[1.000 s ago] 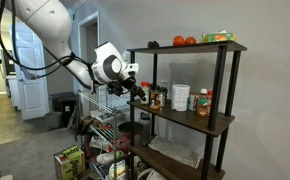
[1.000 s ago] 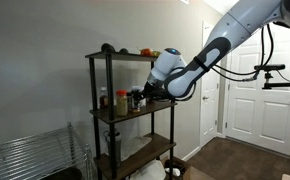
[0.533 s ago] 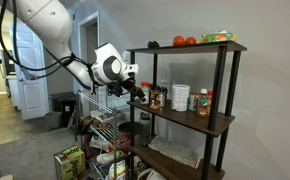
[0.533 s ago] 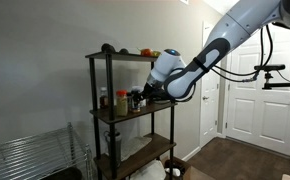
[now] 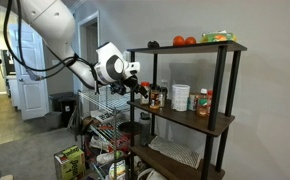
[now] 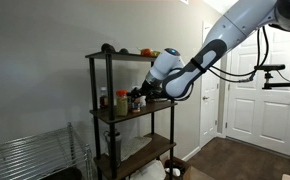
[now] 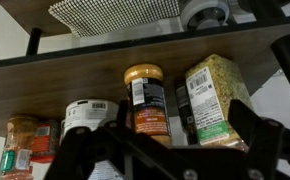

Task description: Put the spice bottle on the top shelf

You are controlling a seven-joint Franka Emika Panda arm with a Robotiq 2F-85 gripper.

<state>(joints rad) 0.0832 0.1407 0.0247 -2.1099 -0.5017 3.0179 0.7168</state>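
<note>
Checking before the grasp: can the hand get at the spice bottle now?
Likely yes: the open hand faces the spice bottle head-on with nothing in front, though a jar and a greenish container stand close beside it.

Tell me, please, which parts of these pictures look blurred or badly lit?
Wrist view: the gripper is a dark, blurred silhouette; the green-labelled jar behind is sharper. In both exterior views: soft, even light, the middle shelf shaded.

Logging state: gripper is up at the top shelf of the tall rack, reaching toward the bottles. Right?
No. The gripper is level with the middle shelf, not the top shelf, as both exterior views show. It does reach toward the bottles there.
</note>
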